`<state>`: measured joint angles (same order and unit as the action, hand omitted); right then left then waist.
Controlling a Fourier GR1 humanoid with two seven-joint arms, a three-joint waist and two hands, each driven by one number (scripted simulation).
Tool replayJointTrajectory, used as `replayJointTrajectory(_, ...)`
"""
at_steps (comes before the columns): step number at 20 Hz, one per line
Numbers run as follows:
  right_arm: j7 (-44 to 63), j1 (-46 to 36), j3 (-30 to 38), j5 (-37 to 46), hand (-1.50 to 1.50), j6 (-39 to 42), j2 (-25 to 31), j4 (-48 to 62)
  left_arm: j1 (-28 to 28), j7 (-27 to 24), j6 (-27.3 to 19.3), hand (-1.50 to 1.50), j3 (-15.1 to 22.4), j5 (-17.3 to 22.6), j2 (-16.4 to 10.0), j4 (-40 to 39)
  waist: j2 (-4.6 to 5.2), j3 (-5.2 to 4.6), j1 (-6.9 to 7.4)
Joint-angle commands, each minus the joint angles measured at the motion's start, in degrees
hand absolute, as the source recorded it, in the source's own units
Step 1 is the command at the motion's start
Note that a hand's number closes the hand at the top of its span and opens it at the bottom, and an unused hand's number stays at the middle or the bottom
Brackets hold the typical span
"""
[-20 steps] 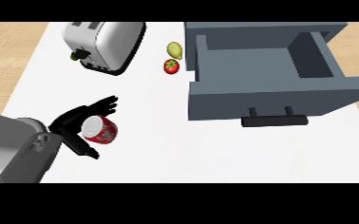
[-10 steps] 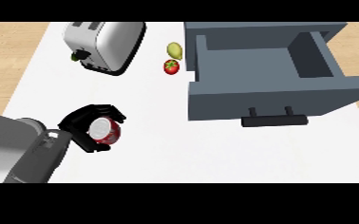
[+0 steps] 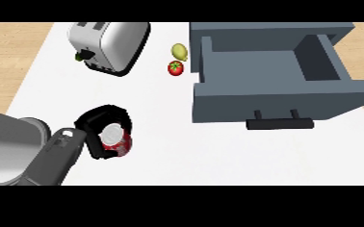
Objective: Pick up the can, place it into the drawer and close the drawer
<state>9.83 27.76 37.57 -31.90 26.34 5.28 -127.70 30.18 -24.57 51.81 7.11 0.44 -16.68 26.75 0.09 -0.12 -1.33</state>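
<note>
A red can (image 3: 116, 141) with a silver top stands on the white counter (image 3: 156, 125) at the lower left. My left hand (image 3: 97, 119) comes in from the lower left edge, and its black fingers and thumb curl round the can, hiding much of its side. The grey drawer (image 3: 270, 101) is pulled open at the upper right, its inside bare, and its dark handle (image 3: 279, 123) faces the near side. The can is well to the left of the drawer. My right hand is out of view.
A silver toaster (image 3: 110, 43) stands at the back left. A red tomato (image 3: 175, 68) and a yellow-green fruit (image 3: 180, 51) lie just left of the drawer's wall. Bare counter lies between the can and the drawer front.
The left hand's fingers, spread beside the can a second ago, have curled round it. The can has shifted a little to the right and nearer.
</note>
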Motion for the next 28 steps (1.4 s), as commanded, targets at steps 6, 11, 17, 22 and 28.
replayJointTrajectory(6,-0.6,2.0,1.7,0.1,-1.50,-0.2,-1.8,-0.3,-3.1,-4.3,-25.9,1.50,-20.0,16.7,5.0,-0.2,-0.78,0.17,3.84)
replayJointTrajectory(11,0.2,3.3,1.8,0.4,-1.50,0.0,-2.9,-3.0,0.6,-0.5,-40.3,1.50,-20.7,18.4,13.4,8.1,-0.93,0.28,2.27)
replayJointTrajectory(17,1.7,2.3,1.7,0.9,-1.50,0.2,-3.5,-2.6,-4.0,8.0,-48.6,1.50,-15.2,16.7,16.4,29.8,-0.78,0.23,2.65)
replayJointTrajectory(22,1.1,2.6,2.0,0.6,-1.50,2.1,-4.8,-3.3,-1.1,21.1,-58.0,1.50,-12.1,16.4,16.6,42.9,-0.56,0.19,1.79)
replayJointTrajectory(28,1.8,1.1,-1.0,1.7,-1.50,-1.7,-5.2,-5.2,1.4,29.8,-65.0,1.50,-8.2,13.1,16.3,51.9,-0.25,0.15,1.14)
